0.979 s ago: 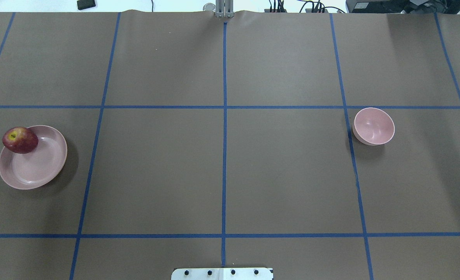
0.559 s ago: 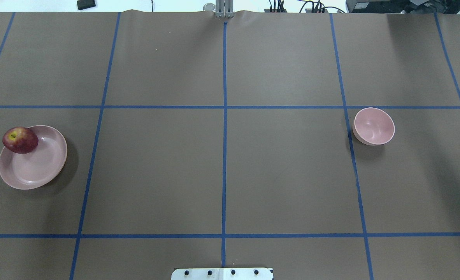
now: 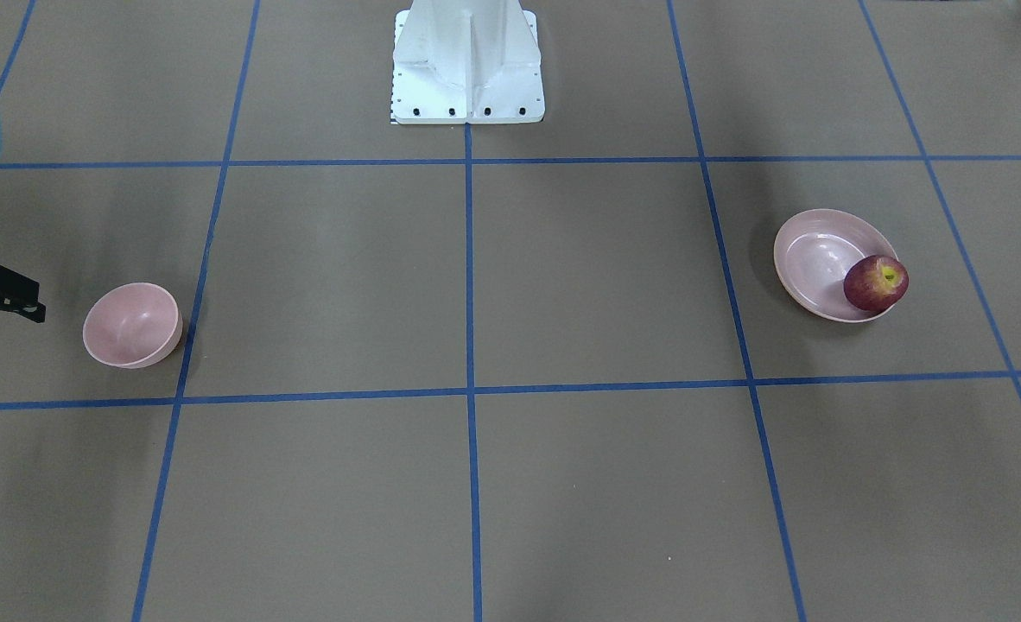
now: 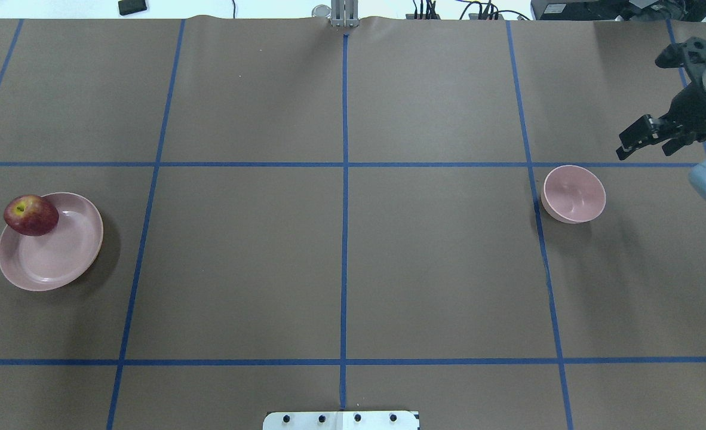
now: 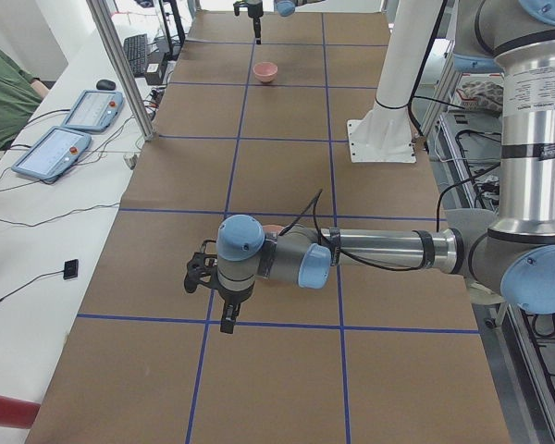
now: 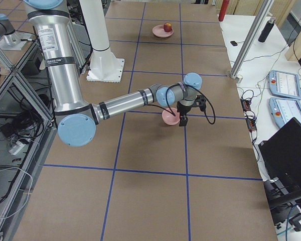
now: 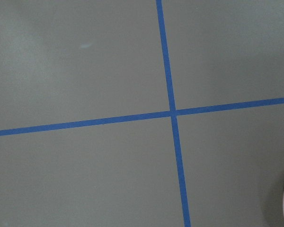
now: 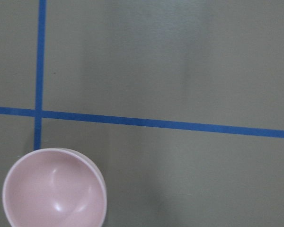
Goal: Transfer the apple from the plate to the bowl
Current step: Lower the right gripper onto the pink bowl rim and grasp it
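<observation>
Apple (image 4: 30,215) rests on the plate (image 4: 54,263), against the rim at the plate's 10 o'clock in the overhead view, stem dimple up. The plate lies at the 9 o'clock side of the table (image 4: 239,269). The bowl (image 4: 574,194) stands upright at the 3 o'clock side, well apart from the plate.

Right gripper (image 4: 642,143) hangs near the bowl, at its 2 o'clock; its claw is apart. Left gripper (image 5: 227,319) hangs near the plate and shows in the left side view only, so its claw cannot be judged.

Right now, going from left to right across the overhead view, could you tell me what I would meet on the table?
The plate, carrying the apple → the white base plate → the bowl → the right gripper.
</observation>
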`<state>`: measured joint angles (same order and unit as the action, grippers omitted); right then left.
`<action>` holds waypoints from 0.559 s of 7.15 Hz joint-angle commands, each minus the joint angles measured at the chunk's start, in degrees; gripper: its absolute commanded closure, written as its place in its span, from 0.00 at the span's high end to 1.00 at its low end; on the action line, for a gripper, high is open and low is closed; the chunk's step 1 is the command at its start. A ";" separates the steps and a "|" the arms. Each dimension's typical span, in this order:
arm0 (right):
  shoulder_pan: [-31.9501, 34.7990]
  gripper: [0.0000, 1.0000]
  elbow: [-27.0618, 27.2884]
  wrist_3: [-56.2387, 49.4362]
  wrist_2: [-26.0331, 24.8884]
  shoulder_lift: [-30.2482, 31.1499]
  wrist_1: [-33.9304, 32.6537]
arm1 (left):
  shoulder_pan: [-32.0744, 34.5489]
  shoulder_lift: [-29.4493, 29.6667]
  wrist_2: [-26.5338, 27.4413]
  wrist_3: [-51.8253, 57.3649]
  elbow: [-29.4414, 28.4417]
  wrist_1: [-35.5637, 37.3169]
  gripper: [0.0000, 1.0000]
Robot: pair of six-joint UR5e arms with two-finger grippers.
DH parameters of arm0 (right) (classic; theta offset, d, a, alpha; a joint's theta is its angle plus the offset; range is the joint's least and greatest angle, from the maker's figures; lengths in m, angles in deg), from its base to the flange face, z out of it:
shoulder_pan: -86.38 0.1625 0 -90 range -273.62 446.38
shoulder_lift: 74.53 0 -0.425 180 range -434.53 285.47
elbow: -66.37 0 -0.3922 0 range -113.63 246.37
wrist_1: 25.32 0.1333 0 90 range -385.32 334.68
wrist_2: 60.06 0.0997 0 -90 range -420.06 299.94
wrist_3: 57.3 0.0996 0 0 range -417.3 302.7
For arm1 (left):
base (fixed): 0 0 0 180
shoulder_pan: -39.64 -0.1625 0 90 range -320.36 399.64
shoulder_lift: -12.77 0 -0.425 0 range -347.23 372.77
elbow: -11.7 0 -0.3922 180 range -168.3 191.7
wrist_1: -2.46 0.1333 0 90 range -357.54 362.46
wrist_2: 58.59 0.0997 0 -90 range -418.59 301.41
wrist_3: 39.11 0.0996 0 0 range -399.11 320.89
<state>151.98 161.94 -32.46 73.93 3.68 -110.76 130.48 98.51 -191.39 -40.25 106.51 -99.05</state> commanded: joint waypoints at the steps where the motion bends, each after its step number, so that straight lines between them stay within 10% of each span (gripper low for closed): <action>1: -3.53 1.00 -5.54 5.20 0.22 -0.43 11.90 | 0.04 0.05 -0.01 -0.01 -0.06 0.00 0.98; 4: -6.53 1.00 -9.53 7.68 0.66 -0.34 16.97 | 0.04 0.05 -0.09 -0.09 0.37 0.00 0.98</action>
<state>146.78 153.19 -25.31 74.34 3.23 -94.97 130.52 98.55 -191.41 -40.29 106.71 -99.05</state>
